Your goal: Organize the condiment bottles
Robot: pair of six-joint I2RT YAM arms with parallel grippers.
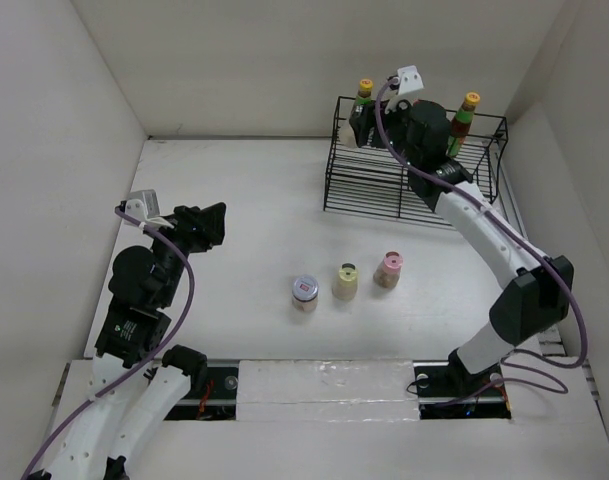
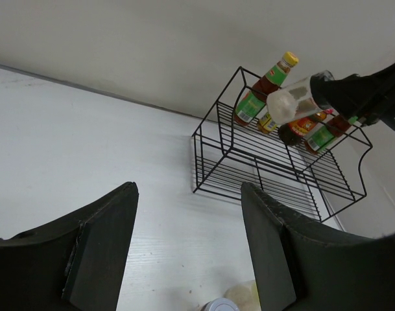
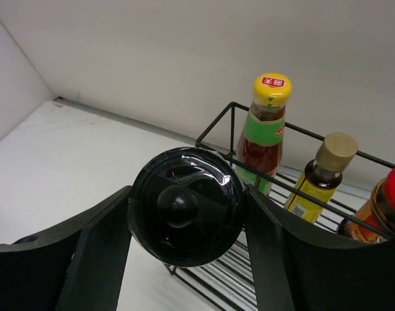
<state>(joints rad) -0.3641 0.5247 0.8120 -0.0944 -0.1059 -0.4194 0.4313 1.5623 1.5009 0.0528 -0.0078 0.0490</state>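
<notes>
Black and glossy, the knob-lidded shaker is clamped in my right gripper, right by the thin wire rack holding a yellow-capped sauce bottle. My left gripper: fingers apart, empty. Silver-lidded jar, cream shaker, pink-capped shaker stand rowed on the table.

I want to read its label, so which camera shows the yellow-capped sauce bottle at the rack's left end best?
Right wrist: the yellow-capped sauce bottle is close, cap and green label clear. Top external shows little beyond its cap; left wrist shows it small and distant.
</notes>
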